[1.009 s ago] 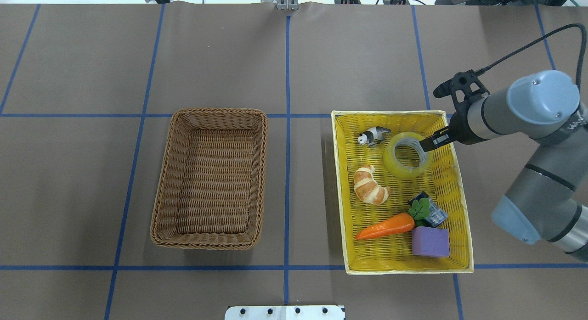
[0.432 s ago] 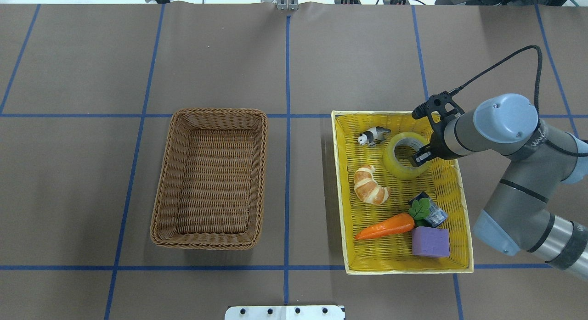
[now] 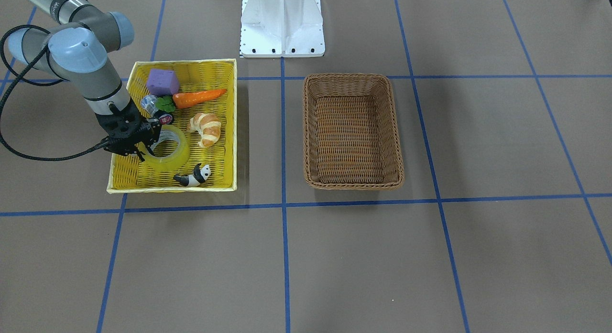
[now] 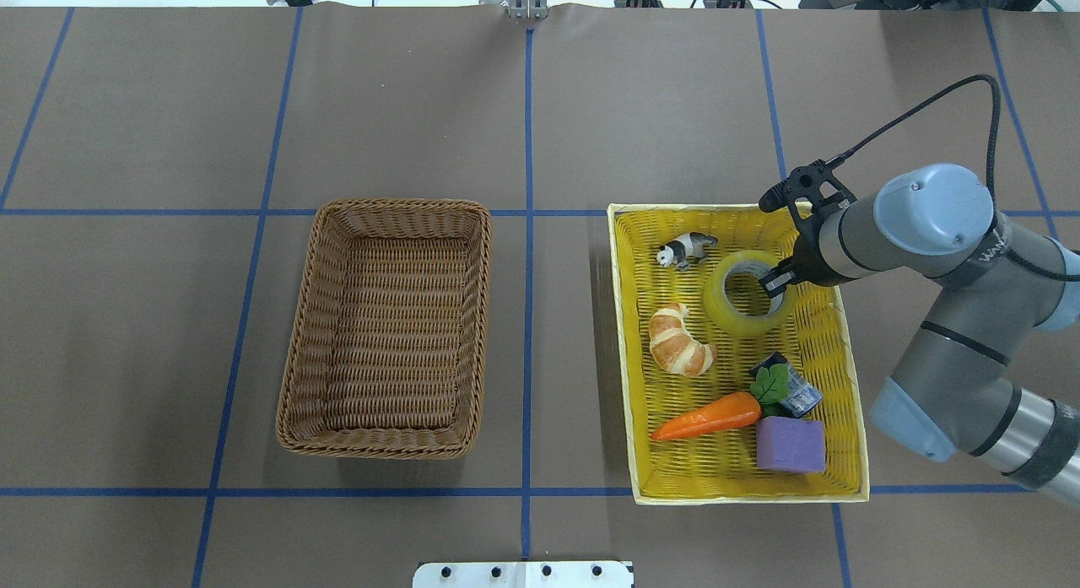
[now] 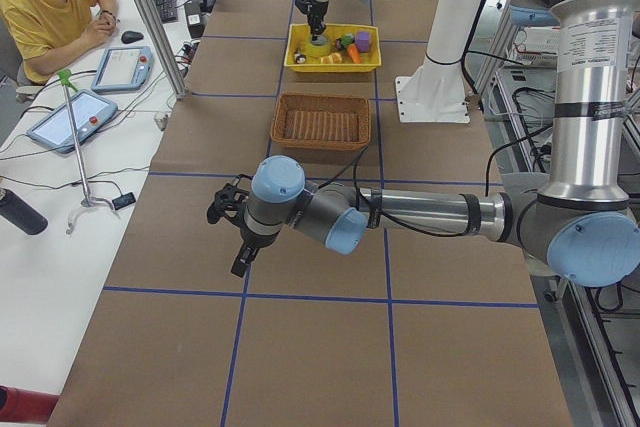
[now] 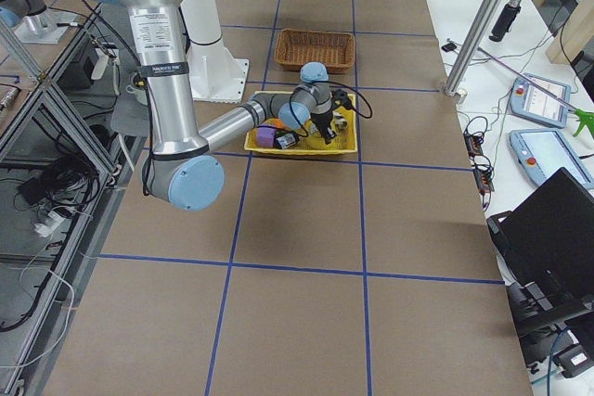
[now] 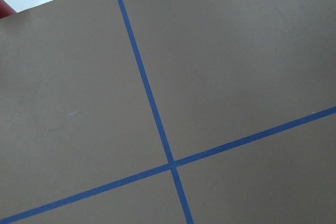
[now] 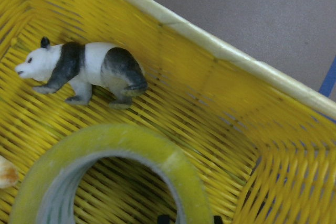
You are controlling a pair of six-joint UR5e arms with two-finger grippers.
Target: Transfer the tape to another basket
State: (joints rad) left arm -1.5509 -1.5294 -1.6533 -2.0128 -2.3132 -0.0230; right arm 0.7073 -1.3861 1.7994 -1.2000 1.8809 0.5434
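The tape (image 4: 714, 299), a yellowish-green roll, lies flat in the far part of the yellow basket (image 4: 624, 360). It also shows in the front view (image 3: 171, 160) and the right wrist view (image 8: 131, 140). My right gripper (image 4: 773, 283) is down at the roll's right wall, one finger inside the hole and one outside, shut on the wall; only the tips show in the right wrist view (image 8: 190, 217). The brown wicker basket (image 4: 384, 207) stands empty to the left. My left gripper (image 5: 238, 257) hangs over bare table far from both baskets; I cannot tell whether it is open or shut.
In the yellow basket with the tape are a toy panda (image 4: 688, 249), a croissant (image 4: 679, 339), a carrot (image 4: 709, 415), a purple block (image 4: 790, 445) and a small bottle (image 4: 797, 394). The white robot base (image 3: 282, 22) stands on the near side of the baskets.
My right gripper has moved from the roll's far right edge inward and down onto its right wall. The roll has shifted slightly toward the robot.
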